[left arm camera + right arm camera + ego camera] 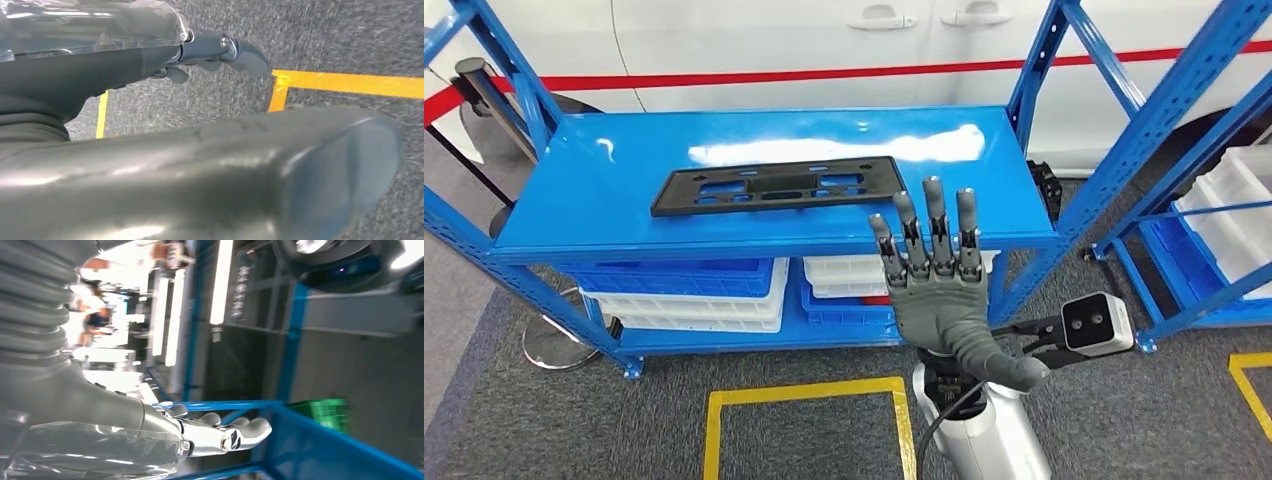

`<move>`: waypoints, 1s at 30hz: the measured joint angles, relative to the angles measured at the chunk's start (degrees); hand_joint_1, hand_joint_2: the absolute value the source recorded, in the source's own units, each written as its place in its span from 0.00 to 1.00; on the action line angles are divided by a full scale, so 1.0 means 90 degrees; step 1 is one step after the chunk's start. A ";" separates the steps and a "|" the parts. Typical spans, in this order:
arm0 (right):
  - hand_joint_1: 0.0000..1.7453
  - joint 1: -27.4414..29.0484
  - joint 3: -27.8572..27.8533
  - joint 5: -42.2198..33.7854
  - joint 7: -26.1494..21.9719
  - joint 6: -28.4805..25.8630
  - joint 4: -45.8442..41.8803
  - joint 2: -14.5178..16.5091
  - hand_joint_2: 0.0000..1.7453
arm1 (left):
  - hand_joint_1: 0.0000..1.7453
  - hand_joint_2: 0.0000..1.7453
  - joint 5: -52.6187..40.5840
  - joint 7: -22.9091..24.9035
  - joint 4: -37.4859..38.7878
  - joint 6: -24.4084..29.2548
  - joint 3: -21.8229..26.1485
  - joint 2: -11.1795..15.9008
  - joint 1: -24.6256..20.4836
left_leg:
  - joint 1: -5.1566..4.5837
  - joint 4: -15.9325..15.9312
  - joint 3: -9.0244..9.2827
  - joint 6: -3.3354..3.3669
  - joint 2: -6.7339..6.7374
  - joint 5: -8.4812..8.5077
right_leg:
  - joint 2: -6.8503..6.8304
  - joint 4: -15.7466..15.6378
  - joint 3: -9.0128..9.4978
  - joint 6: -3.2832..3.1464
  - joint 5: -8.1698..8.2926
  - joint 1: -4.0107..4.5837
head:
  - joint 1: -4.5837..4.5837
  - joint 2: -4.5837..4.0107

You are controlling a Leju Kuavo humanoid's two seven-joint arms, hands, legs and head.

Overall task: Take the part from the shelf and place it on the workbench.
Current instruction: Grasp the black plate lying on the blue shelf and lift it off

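Observation:
A flat black plastic part [777,185] with several cut-outs lies on the blue shelf top [584,200], left of centre. My right hand [934,270] is raised in front of the shelf's front edge, right of the part, fingers straight and spread, holding nothing. The right wrist view shows the same hand [220,432] stretched out beside blue shelf bars. My left hand [220,52] hangs low over grey carpet and a yellow floor line, fingers slightly bent, with nothing in it.
Blue and white bins [694,290] fill the lower shelf level. Blue uprights [1154,120] stand at the shelf's corners, and a second rack with white bins [1234,215] is at the right. A white car [824,40] is behind. Yellow tape squares [809,395] mark the carpet.

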 joint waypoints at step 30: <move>0.00 0.0277 -0.0182 0.0270 0.0365 -0.0893 0.0280 -0.0142 1.00 | 0.00 0.00 -0.0086 0.0196 0.0072 -0.0005 -0.0013 -0.0009 0.0011 | 0.0045 0.0087 -0.0360 -0.0093 0.0043 0.0411 | -0.0004 -0.0229 0.0742 -0.0016 -0.0464 0.0021 | -0.0106 0.0000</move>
